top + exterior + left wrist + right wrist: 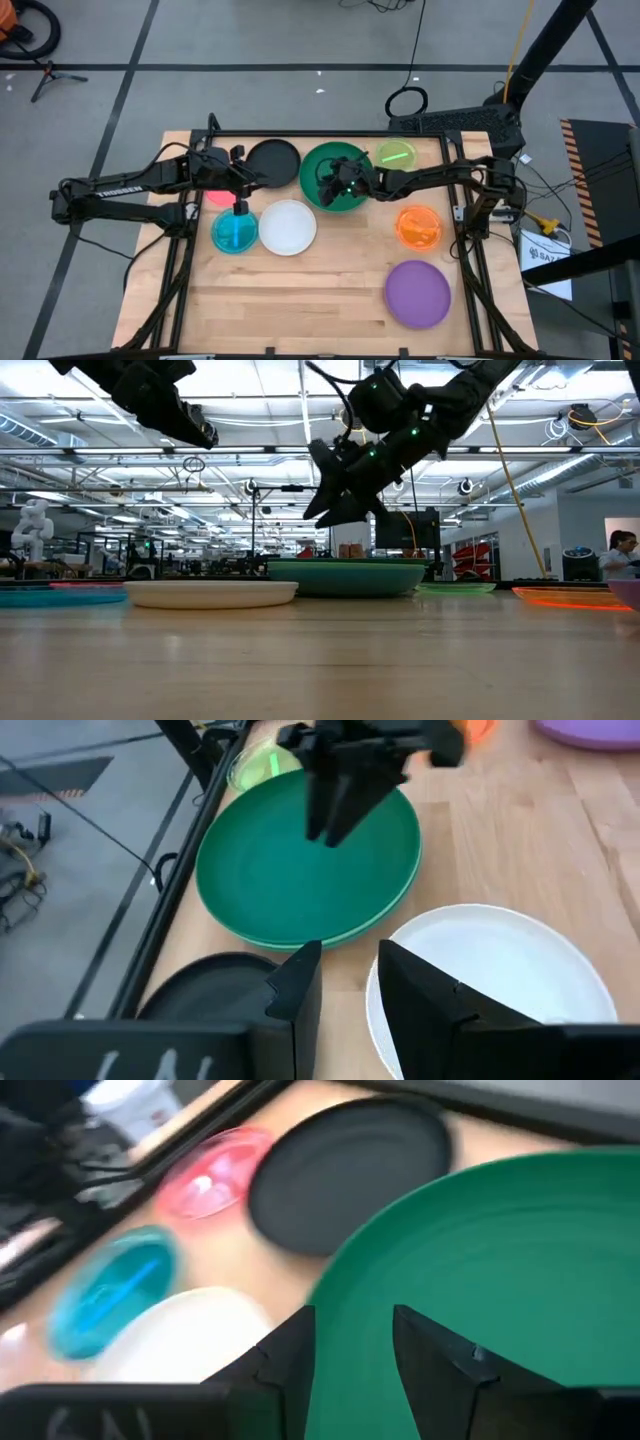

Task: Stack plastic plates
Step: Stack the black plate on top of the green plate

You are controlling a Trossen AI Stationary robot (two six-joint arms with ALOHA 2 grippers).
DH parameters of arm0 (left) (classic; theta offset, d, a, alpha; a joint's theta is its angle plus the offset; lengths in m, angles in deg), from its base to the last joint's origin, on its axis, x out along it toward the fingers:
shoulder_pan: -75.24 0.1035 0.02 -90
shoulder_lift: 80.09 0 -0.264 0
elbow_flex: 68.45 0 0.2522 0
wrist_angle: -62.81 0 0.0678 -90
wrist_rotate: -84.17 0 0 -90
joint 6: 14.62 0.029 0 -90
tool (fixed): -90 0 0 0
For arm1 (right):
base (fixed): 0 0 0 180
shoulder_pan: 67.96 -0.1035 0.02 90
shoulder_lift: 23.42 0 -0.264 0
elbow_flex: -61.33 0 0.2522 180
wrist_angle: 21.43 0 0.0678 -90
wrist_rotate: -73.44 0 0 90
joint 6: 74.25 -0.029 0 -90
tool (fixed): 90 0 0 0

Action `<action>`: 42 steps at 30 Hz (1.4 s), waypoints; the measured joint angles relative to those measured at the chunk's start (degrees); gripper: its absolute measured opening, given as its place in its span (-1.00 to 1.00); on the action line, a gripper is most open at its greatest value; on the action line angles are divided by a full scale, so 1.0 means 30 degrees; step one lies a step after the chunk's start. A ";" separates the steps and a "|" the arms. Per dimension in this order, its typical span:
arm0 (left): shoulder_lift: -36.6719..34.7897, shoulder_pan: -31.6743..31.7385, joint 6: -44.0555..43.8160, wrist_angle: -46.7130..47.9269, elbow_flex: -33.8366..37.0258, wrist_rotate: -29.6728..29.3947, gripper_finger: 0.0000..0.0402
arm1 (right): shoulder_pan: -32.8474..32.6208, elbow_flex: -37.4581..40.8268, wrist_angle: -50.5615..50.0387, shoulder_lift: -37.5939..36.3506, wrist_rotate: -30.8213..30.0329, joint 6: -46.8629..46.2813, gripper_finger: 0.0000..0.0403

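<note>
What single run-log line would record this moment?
right gripper: open, above dark green plate | left gripper: empty, beside black plate | stack: large plates only

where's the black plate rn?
High view: black plate lies at the table's far edge, left of the dark green plate, behind the white plate.

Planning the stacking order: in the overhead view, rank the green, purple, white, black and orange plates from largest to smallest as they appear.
1. Green plate, partly hidden by the right arm.
2. Purple plate.
3. White plate, close to the purple one, so that pair is uncertain.
4. Black plate, partly covered by the left arm, so unsure.
5. Orange plate, clearly smallest.
</note>
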 joint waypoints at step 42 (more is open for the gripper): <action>0.0002 -0.2256 -0.5885 -0.1363 0.2200 -0.3053 -0.46 | -0.6662 -0.3963 -2.0570 -0.3884 -0.6455 0.2722 -0.37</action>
